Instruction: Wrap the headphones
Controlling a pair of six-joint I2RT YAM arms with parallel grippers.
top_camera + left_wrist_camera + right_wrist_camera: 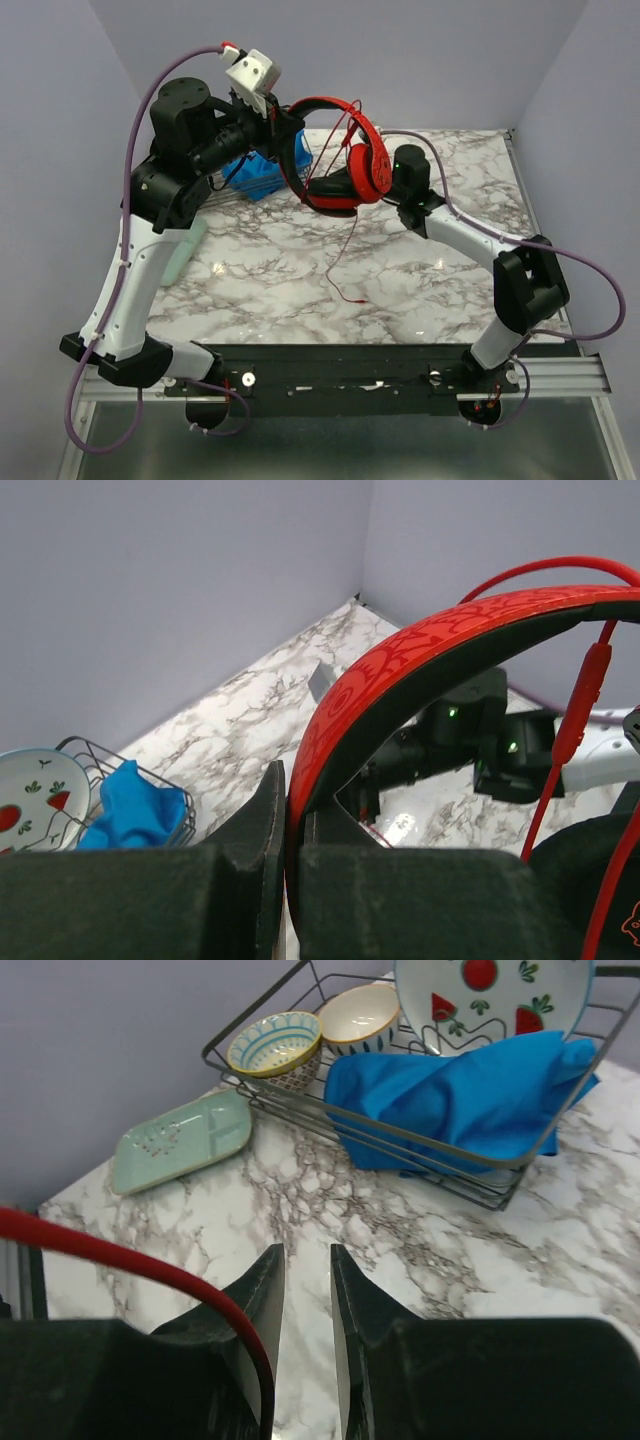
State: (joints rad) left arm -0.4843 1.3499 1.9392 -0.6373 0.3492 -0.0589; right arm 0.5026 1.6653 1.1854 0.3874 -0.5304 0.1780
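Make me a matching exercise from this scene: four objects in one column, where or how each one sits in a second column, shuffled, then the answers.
Objects
1. headphones
2. blue cloth
3. mint-green tray
4. strawberry plate

Places
A. flat on the marble table, beside the wire basket
B. propped on edge in the wire basket
C. headband clamped in the left end effector
D. bunched up in the wire basket

Pairs: 1-C, 2-D, 3-A, 4-B
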